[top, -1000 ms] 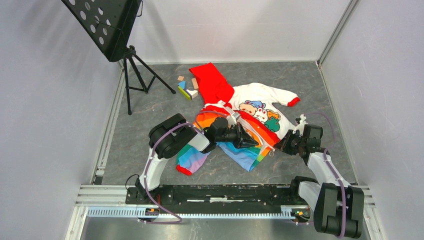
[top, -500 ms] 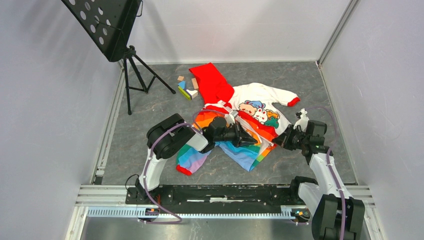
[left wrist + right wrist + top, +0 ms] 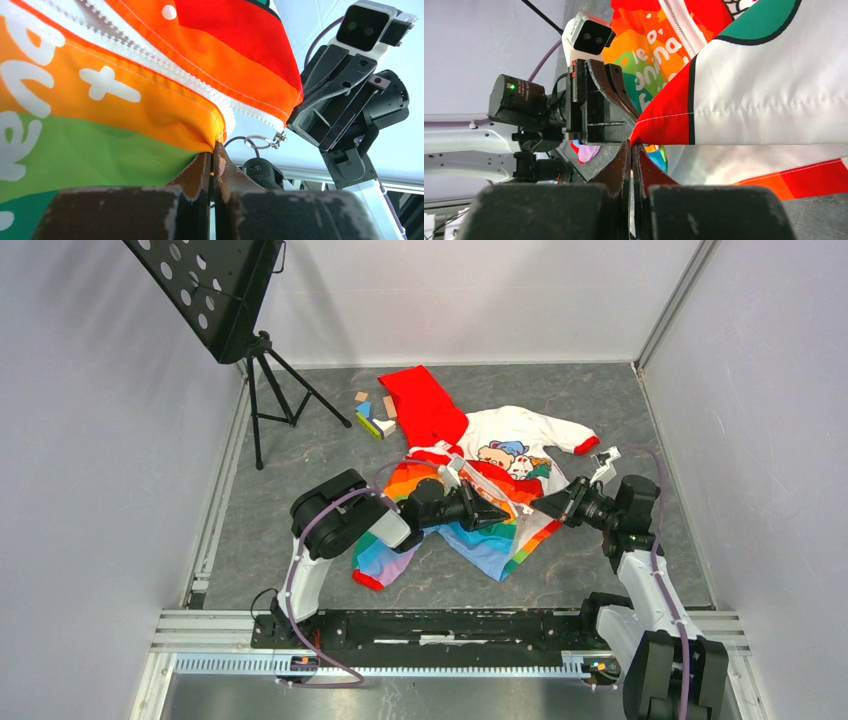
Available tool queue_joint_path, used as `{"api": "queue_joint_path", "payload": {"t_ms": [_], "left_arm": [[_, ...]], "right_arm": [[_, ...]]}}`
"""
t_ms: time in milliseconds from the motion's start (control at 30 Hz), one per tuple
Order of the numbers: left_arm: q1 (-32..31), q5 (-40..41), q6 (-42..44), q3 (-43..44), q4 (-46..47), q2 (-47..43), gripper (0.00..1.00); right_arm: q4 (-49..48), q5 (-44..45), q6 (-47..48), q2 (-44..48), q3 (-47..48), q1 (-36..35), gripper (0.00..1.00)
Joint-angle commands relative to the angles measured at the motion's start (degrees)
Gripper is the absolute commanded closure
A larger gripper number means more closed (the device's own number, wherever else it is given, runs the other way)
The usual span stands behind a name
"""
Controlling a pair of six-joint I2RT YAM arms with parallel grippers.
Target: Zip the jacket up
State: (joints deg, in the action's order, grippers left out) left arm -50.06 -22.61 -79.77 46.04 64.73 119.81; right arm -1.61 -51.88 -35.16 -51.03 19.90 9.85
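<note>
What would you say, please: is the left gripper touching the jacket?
Touching. The left wrist view shows the left gripper shut on the jacket, pinching its orange stripe beside the white zipper.

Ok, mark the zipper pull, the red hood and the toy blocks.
zipper pull [image 3: 272,141], left wrist view, where ring meets clasp.
red hood [image 3: 422,405], top view, its middle.
toy blocks [image 3: 372,426], top view, the green block.

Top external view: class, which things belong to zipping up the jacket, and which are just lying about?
Belong to the job:
- jacket
- white zipper
- left tool and right tool, each shut on the jacket's hem

Just lying about:
- coloured blocks
- black music stand
</note>
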Motion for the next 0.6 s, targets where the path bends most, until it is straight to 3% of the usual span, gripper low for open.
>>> {"api": "queue_joint_path", "payload": {"t_ms": [0,167,567], "left_arm": [[0.1,1.5,3.5,2.5,3.5,-1.2,0.98],[-0.9,1.0,3.9,4.2,3.6,-1.1,0.98],[-2.0,1.0,0.8,1.1,10.3,-1.5,0.98]], "right_arm": [[-7.1,-2.2,-7.7,1.9,-1.2,-1.2,1.00],[-9.9,-0.7,-10.4,2.8,-2.7,-2.5,1.00],[-5.6,8.2,-2.5,3.4,-2.7,-3.4,1.00]]}}
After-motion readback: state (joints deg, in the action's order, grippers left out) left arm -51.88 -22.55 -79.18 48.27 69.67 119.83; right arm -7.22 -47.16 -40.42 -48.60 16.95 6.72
